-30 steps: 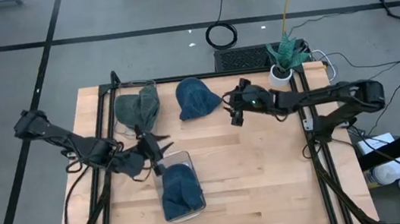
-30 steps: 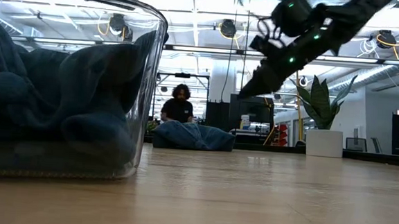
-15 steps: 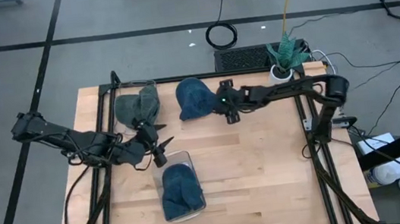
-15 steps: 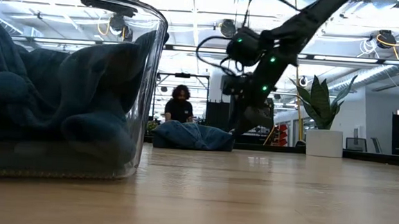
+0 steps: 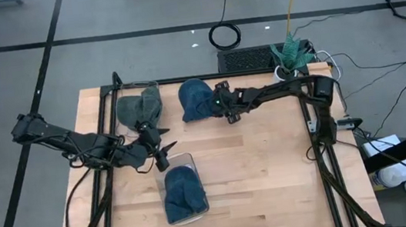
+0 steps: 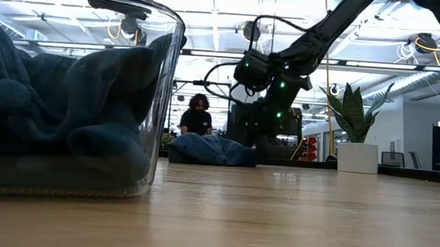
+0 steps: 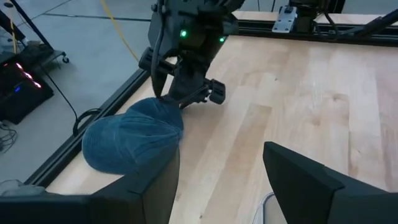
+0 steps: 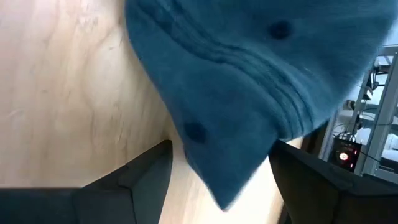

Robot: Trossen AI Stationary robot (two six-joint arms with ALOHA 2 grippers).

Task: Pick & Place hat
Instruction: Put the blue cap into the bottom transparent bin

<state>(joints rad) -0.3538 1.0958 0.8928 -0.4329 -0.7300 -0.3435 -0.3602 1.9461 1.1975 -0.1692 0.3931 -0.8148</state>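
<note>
Wooden table (image 5: 273, 182), scanning left to right: grey-green hat (image 5: 140, 108) sits in a clear bin (image 5: 124, 92) at the back left, probably parked there as a sorted item. Left gripper (image 5: 163, 151) hangs between that bin and the clear container (image 5: 192, 161) near the front, which holds a dark blue hat (image 5: 180, 192); fingers are spread apart with nothing between them, consistent with a drop into the container being done. Next over, the loose blue hat (image 5: 200, 98) lies flat on the wood near the back edge, outside any container, so it reads as the next pick target. Right gripper (image 5: 221, 105) is down at that hat's near edge, arm stretched in from the right. Right wrist view shows both fingers (image 8: 146, 174) parted wide, straddling the hat's pointed fold, not clamped on it. Judgement: pre-grasp pose, closing comes next; risk is pinching only a thin fold and losing it on lift. Potted plant (image 5: 288, 58) stands at the back right corner, well clear.
</note>
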